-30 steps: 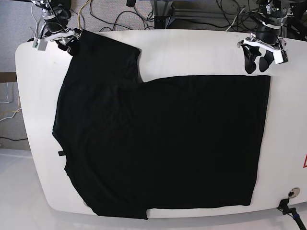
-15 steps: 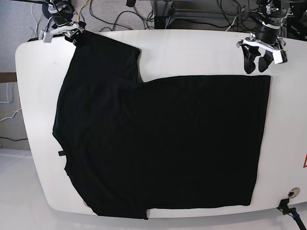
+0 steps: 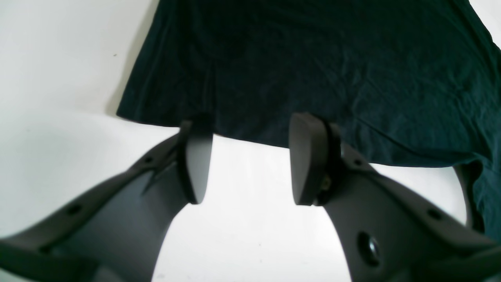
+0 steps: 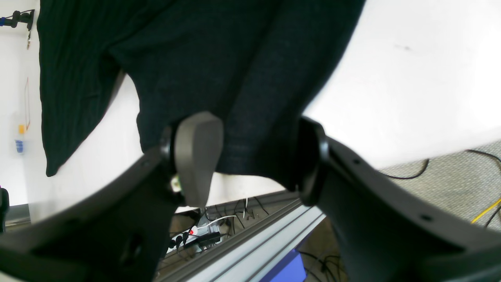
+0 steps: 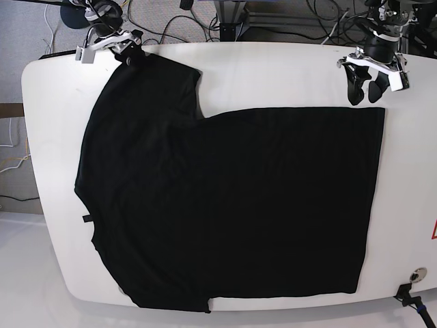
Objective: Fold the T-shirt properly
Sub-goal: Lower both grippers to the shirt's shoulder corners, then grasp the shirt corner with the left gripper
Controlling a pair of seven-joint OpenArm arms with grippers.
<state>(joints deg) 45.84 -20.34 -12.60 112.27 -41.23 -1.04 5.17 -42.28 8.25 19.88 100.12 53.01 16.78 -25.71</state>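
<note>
Right pincer (image 4: pixel 250 164) straddles T-shirt (image 5: pixel 225 198) sleeve edge.

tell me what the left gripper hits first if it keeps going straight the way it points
Probably the T-shirt: the open left gripper points at its near hem over the bare white table. Its height above the cloth is unclear.
</note>
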